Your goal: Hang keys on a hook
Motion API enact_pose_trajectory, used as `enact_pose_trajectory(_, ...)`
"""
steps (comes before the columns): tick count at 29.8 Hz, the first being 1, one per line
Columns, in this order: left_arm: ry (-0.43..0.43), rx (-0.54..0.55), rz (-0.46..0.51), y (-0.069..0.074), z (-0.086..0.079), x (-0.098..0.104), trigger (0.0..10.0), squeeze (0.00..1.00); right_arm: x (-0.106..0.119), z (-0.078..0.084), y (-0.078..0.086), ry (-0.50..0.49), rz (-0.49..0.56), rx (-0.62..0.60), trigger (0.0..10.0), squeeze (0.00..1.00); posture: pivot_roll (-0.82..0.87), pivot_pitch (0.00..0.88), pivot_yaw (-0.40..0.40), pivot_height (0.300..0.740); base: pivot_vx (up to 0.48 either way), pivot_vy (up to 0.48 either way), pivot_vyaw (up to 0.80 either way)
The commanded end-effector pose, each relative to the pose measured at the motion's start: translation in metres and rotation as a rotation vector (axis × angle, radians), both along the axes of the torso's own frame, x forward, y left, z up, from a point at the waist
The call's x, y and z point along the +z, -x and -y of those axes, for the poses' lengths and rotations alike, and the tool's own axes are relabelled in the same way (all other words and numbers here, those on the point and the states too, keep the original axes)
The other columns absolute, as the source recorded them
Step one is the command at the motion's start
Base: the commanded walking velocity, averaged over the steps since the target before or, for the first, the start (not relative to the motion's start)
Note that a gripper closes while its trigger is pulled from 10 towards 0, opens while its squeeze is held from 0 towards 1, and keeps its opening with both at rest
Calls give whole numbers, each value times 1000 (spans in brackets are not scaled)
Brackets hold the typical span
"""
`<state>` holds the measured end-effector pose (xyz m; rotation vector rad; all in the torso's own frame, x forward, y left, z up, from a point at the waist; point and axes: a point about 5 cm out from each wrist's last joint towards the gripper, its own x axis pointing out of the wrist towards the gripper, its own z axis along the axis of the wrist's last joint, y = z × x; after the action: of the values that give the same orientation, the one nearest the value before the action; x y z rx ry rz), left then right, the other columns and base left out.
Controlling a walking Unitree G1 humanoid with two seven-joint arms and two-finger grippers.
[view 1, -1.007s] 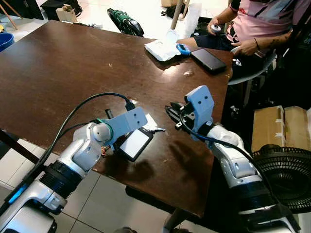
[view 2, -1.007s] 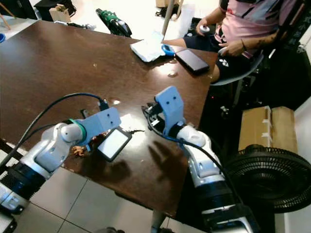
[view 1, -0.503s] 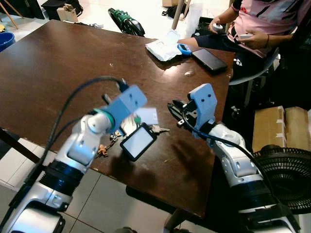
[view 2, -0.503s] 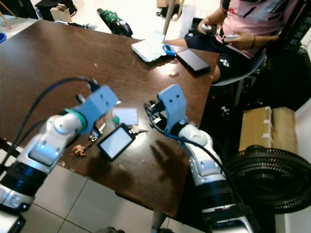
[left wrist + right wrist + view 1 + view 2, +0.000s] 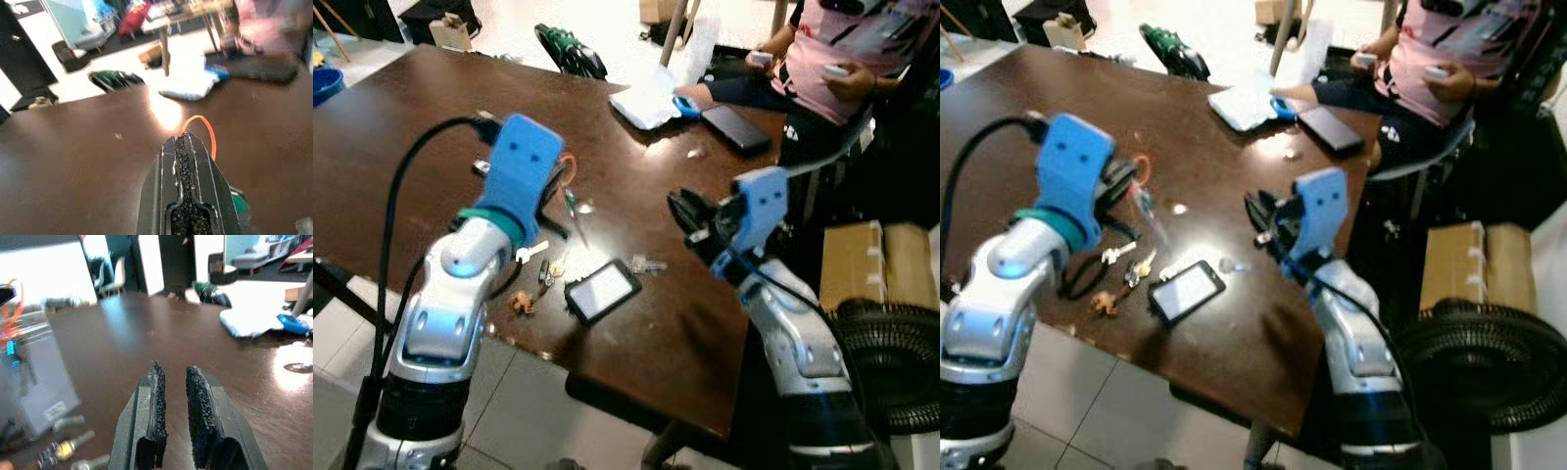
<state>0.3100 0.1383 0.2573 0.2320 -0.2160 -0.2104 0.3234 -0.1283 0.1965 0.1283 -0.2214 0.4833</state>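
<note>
Brown table (image 5: 401,127): keys (image 5: 544,271), phone (image 5: 602,291).

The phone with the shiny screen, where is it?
In the left eye view the phone lies flat near the table's front edge, between the two arms, with the keys just to its left.

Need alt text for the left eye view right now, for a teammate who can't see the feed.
The left gripper is raised above a dark wooden table, shut on an orange loop with a card holder hanging from it, with keys lying on the table beneath it. The right gripper hovers beside them, and a seated person is at the far corner.
</note>
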Motion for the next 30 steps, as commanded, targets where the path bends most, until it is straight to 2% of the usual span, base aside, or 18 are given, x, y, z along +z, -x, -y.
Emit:
enact_pose_trajectory(1, 59, 52, 25, 2, -5, 4, 10000, 0, 2, -2, 1, -71, -8, -5, 10000, 0, 102, 0, 74, 740, 0, 0, 0)
enact_pose_trajectory(12, 76, 158, 3, -2, -13, -5, 10000, 0, 9, -3, -3, -117, 10, -16, 10000, 0, 98, 0, 69, 740, 0, 0, 0)
enact_pose_trajectory(18, 63, 198, -30, 1, -21, -13, 10000, 0, 9, -2, -1, -125, 6, -40, 10000, 0, 98, 0, 71, 740, -363, 0, 0)
enact_pose_trajectory(30, 48, 204, -34, 3, -21, -14, 10000, 0, 9, -1, -1, -127, 4, -50, 10000, 0, 101, 0, 69, 740, -439, 0, 0)
